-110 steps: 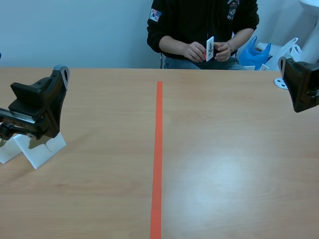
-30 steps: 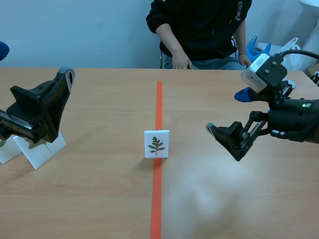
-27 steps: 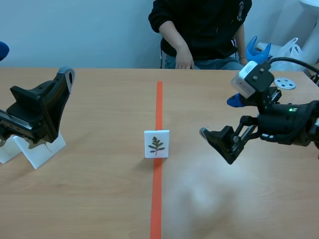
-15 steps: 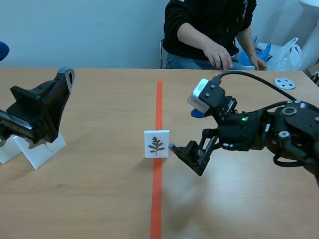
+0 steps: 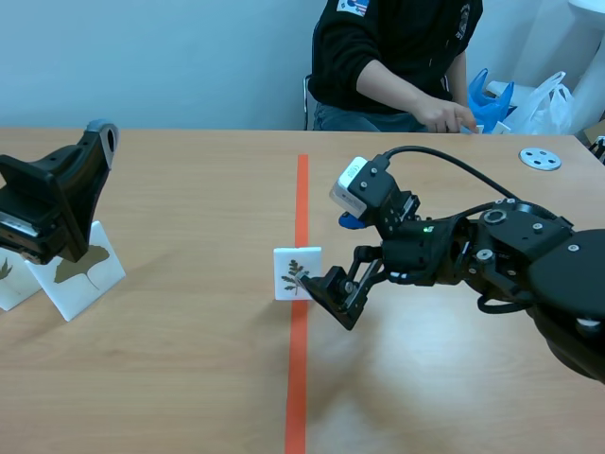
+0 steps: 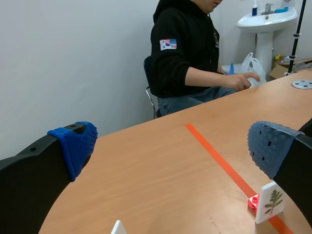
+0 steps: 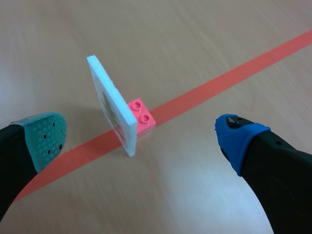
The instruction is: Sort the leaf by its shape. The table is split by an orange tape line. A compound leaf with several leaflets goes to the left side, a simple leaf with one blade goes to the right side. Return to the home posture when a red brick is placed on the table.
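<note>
Standing upright on the orange tape line [image 5: 302, 189], the leaf card [image 5: 297, 273] (printed with a sprig of several leaflets) is backed by a small pink-red brick [image 7: 141, 116]. Right gripper [image 7: 139, 141]: jaws spread wide, card just ahead of the gap, nearer the teal-padded finger, untouched. Left gripper [image 6: 171, 146]: jaws wide, holding nothing, well apart from the card, above a white stand [image 5: 80, 274].

frontal overview, two wrist close-ups, sharing card [image 5: 289, 272]
</note>
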{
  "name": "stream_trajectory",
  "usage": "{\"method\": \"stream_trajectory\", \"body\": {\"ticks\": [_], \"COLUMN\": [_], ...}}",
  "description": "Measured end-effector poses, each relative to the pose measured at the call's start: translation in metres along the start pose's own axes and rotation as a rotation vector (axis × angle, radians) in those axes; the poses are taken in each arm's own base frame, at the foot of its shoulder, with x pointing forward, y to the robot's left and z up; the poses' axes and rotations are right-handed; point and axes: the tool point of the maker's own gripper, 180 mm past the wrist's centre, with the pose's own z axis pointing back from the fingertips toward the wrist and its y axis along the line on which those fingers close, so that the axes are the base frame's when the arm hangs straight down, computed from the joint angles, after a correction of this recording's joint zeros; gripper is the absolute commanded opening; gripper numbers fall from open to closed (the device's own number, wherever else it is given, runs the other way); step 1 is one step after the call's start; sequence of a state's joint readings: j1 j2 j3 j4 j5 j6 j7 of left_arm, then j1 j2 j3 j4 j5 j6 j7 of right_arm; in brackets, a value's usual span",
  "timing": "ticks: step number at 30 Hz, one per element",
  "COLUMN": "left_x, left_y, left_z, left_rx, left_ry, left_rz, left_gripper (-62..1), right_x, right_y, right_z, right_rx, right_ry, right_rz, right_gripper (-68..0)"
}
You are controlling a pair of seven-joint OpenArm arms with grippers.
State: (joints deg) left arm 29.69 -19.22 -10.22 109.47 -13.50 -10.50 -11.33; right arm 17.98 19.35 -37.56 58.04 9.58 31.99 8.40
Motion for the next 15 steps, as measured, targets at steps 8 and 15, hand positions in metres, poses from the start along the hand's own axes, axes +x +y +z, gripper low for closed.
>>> {"method": "stream_trajectory", "body": {"ticks": [8, 15], "left_x": [0.0, 0.0], "left_y": [0.0, 0.0], "left_z": [0.0, 0.0], "left_rx": [0.0, 0.0], "left_ry": [0.0, 0.0], "left_rz": [0.0, 0.0], "left_gripper": [1.4, 1.4], "right_x": [-0.001, -0.007], "right_y": [0.031, 0.037], "right_z": [-0.023, -0.032], "right_rx": [0.039, 0.027], "right_ry": [-0.019, -0.027], "right_rz": [0.007, -0.038], "right_gripper": [-4.6, -6.5]}}
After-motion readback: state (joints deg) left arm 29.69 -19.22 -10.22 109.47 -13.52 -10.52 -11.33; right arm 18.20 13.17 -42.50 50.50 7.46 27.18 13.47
